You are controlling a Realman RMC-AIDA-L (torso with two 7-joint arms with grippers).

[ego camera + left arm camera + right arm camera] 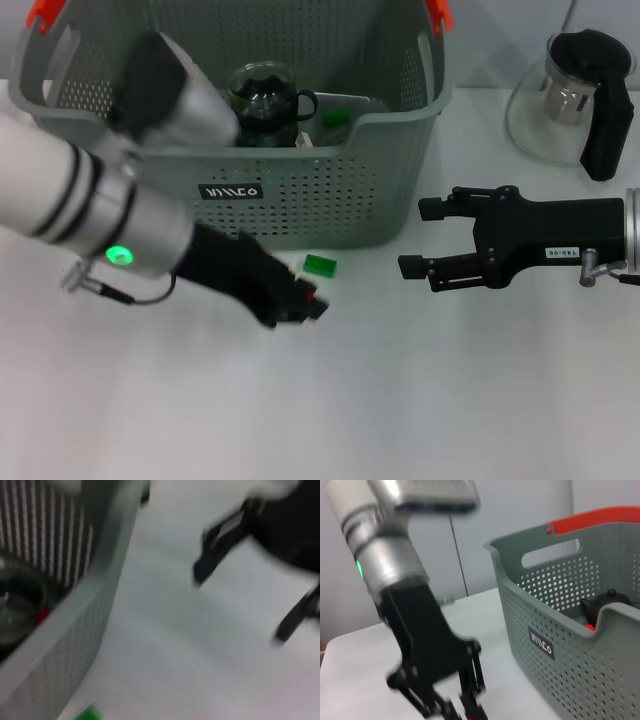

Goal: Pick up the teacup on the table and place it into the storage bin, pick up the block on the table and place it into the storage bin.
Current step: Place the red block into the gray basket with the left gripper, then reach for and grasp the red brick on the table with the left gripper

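Note:
The grey storage bin (330,205) stands at the back centre of the table. A dark glass teacup (262,98) with a handle sits inside it, also seen in the left wrist view. A small green block (320,264) lies on the table just in front of the bin wall; the left wrist view catches its edge (88,713). My left gripper (298,308) hovers low just in front and to the left of the block, fingers nearly closed and holding something small and red. My right gripper (415,238) stands open and empty to the right of the bin.
A glass teapot (575,95) with a black handle stands at the back right. A clear container with something green (337,115) lies in the bin beside the teacup. Orange clips (438,14) sit on the bin's handles. White table stretches in front.

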